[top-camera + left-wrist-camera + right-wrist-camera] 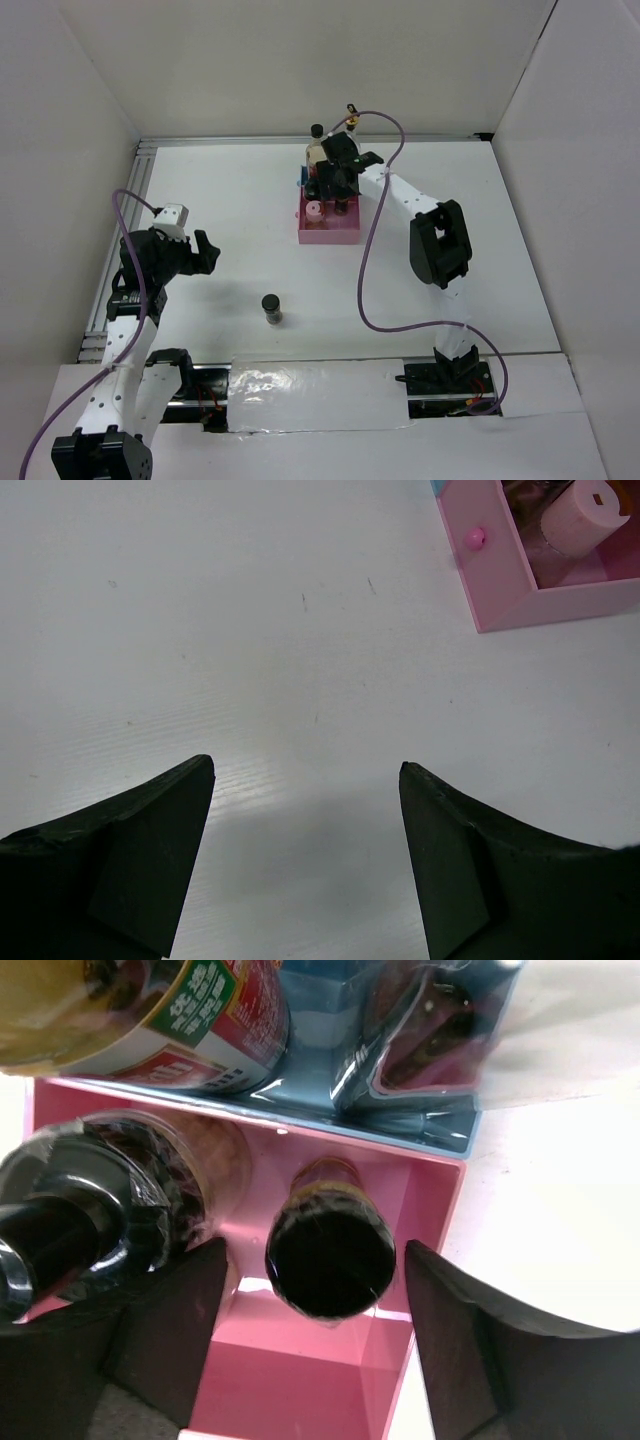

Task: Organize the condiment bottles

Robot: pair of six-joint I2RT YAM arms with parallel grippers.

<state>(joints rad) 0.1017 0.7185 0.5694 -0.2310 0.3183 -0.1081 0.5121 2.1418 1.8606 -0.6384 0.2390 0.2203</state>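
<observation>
- Table [480, 250]: white. The left gripper [305, 764] is over a bare patch, fingers spread, holding nothing.
- Pink tray [345, 236]: far centre, with the blue tray [420, 1125] against its far side.
- Tall bottle [200, 1010]: in the blue tray. Chinese characters on a green-and-red label, cropped, unreadable.
- Black-lidded jar [330, 1255]: in the pink tray, between the parted fingers of the right gripper [315, 1248], ungripped. A black-capped container [90, 1210] crowds one finger.
- Pink-lidded jar [585, 515]: same tray.
- Lone jar [271, 307]: upright on the table, well apart from the trays.

Blue tray [303, 177] partly hidden behind its contents, labelled bottle [190, 1010] cut by top edge, pink tray [560, 608] cropped
</observation>
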